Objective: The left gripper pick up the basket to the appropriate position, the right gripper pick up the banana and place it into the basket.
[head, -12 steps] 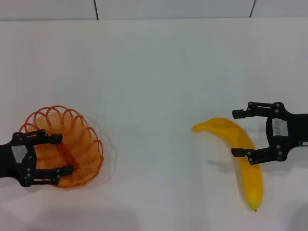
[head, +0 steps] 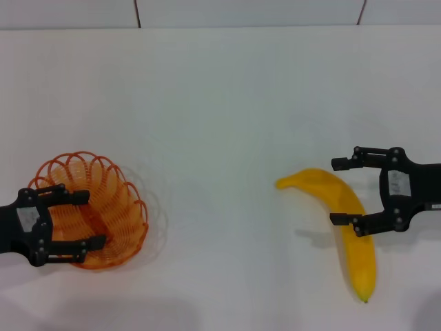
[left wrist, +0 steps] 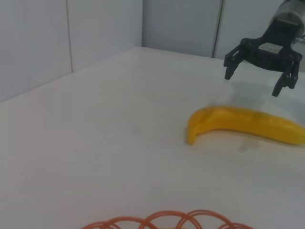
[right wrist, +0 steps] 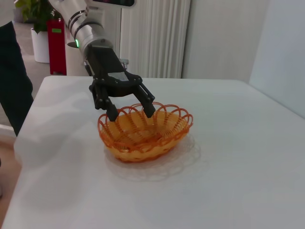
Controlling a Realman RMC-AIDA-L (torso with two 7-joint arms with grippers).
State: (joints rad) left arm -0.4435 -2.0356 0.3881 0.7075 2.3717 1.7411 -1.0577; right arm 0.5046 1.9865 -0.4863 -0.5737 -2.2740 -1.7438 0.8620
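Both grippers have barely shifted. Left gripper (head: 78, 219) hangs spread over the middle of the basket (head: 122, 200), not yet clamping. Right gripper (head: 342, 192) gapes above the banana (head: 337, 194) on the table (head: 220, 103). Next, I reckon: descend, pinch the rim, lift.

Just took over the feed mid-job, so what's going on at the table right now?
Both arms are holding still. The left pincer is open over the middle of the orange basket, not yet clamped. The right pincer hangs open above the banana, which lies flat on the white table, well apart from the basket.
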